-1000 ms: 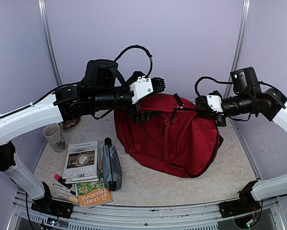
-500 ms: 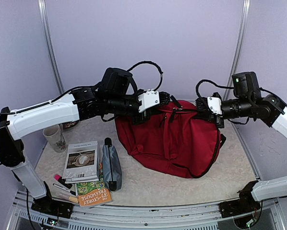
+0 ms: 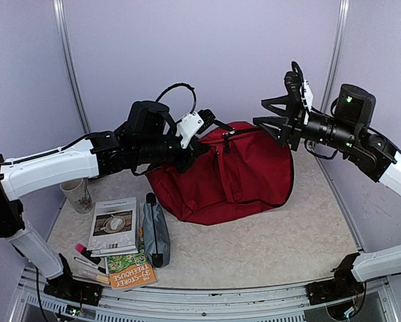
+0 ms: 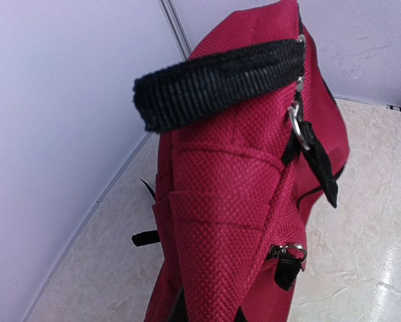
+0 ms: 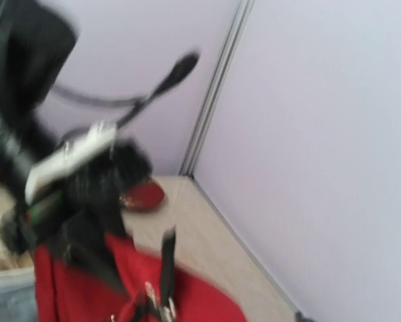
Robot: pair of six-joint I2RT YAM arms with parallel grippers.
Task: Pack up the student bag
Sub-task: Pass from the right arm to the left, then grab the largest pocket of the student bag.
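Clearly soft and floppy, the student bag (image 3: 234, 174) slumps on the bench (image 3: 281, 238); we judge its black webbing handle (image 4: 220, 84) the firmest hold. Our left hand (image 3: 204, 131) is clamped on its top edge; our right hand (image 3: 284, 111) hovers above, jaws apart.

Right wrist view blurs the student bag (image 5: 66, 295), cut off below.

top cam high behind arm bases (image 3: 73, 292), wide, facing back wall (image 3: 200, 54). l wrist v close on student bag (image 4: 234, 221), r wrist farther; all share it.
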